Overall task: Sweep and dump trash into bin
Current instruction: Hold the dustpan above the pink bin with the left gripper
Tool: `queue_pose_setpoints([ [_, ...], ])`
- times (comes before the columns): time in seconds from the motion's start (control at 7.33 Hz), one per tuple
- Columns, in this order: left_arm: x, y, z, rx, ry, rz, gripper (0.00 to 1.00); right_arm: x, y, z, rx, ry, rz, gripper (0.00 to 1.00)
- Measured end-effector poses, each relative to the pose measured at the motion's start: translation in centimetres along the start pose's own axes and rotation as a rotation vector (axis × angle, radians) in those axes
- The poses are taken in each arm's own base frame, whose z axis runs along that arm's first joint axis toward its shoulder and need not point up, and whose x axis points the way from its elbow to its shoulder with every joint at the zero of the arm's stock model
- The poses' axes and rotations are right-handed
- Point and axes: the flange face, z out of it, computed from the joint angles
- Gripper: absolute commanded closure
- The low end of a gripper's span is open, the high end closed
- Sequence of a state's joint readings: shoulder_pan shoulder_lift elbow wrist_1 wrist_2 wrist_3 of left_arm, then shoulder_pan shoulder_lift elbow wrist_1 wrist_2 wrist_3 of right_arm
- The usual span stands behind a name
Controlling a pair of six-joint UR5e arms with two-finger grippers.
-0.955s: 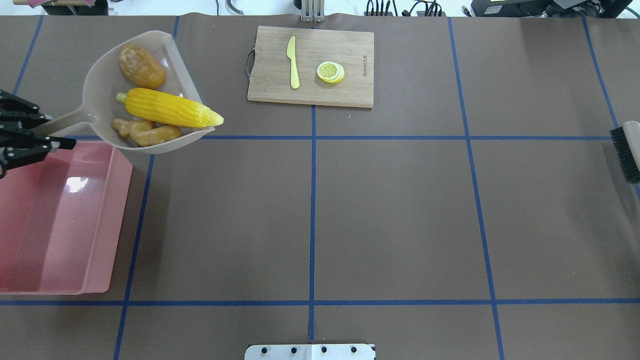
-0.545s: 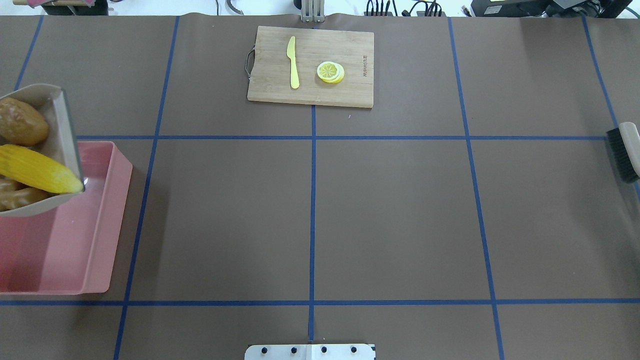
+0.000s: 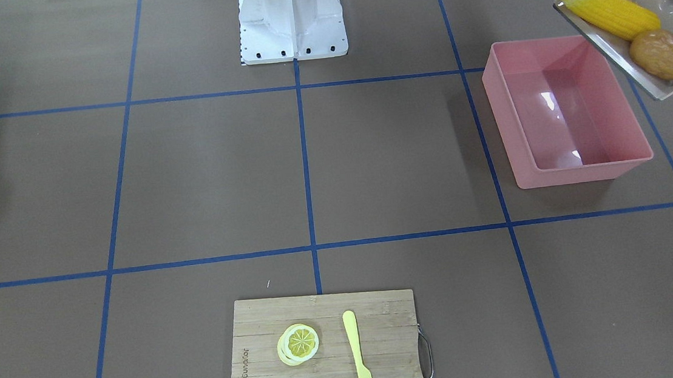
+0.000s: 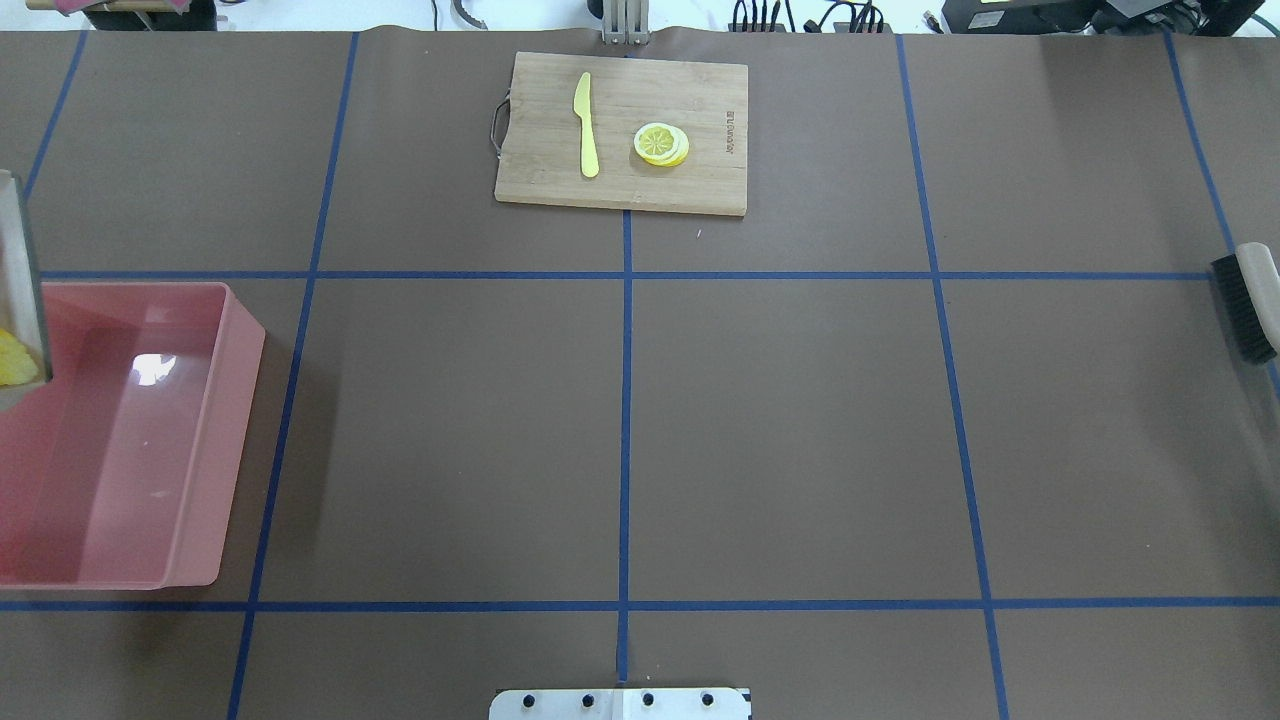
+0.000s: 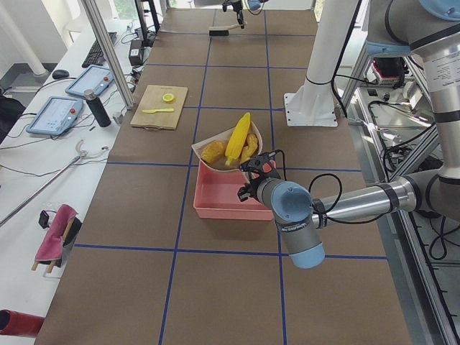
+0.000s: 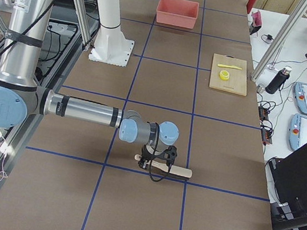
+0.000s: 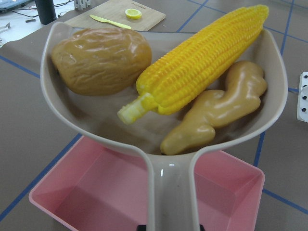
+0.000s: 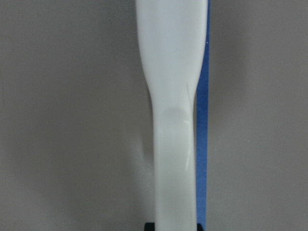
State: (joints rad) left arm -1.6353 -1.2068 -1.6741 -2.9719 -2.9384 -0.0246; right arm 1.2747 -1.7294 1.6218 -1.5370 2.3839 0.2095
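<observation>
Trash (image 7: 187, 72): three toy foods, all lying in a beige plastic dustpan (image 7: 57, 103) held up in the air above one side of the bin, a pink shiny plastic tub (image 3: 585, 172).
Left in the dustpan: a brown, bumpy, shiny toy potato (image 7: 101, 60), round like an egg.
Middle: a long yellow toy corn cob (image 7: 216, 48), close against both others, its pale stalk end pointing at the handle.
Right: a knobbly tan toy ginger root (image 7: 216, 110), resting by the dustpan wall.
How they feel: hard, smooth and light, I think (they look like hollow plastic), so they should slide and roll easily; the potato may roll fastest.
Where to hold: not the foods themselves; the dustpan's long handle is the place, then tip the open lip down over the bin.
Bin now: I can see no food inside it.
Left gripper (image 5: 253, 169): black fingers squeezed round the end of the dustpan handle.
Right gripper (image 6: 154, 162): far away on the other side, squeezed on the pale handle of a brush (image 4: 1245, 305) with black bristles, low by the table.
</observation>
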Motion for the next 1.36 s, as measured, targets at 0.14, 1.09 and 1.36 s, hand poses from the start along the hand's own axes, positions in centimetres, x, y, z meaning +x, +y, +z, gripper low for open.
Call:
queue_pose_setpoints([
  [0.14, 0.3, 0.8, -0.2, -0.001, 0.004, -0.017, 1.00, -0.1, -0.1, 0.0, -0.001, -0.005, 0.002, 0.26],
  [1.09, 5.3, -1.7, -0.4, -0.120, -0.099, -0.165, 1.00, -0.2, -0.7, -2.1, 0.042, -0.027, 0.001, 0.00],
  [1.36, 7.7, -2.9, -0.9, -0.166, -0.138, -0.184, 1.00, 1.0, -1.5, -5.7, 0.125, -0.029, 0.019, 0.00],
])
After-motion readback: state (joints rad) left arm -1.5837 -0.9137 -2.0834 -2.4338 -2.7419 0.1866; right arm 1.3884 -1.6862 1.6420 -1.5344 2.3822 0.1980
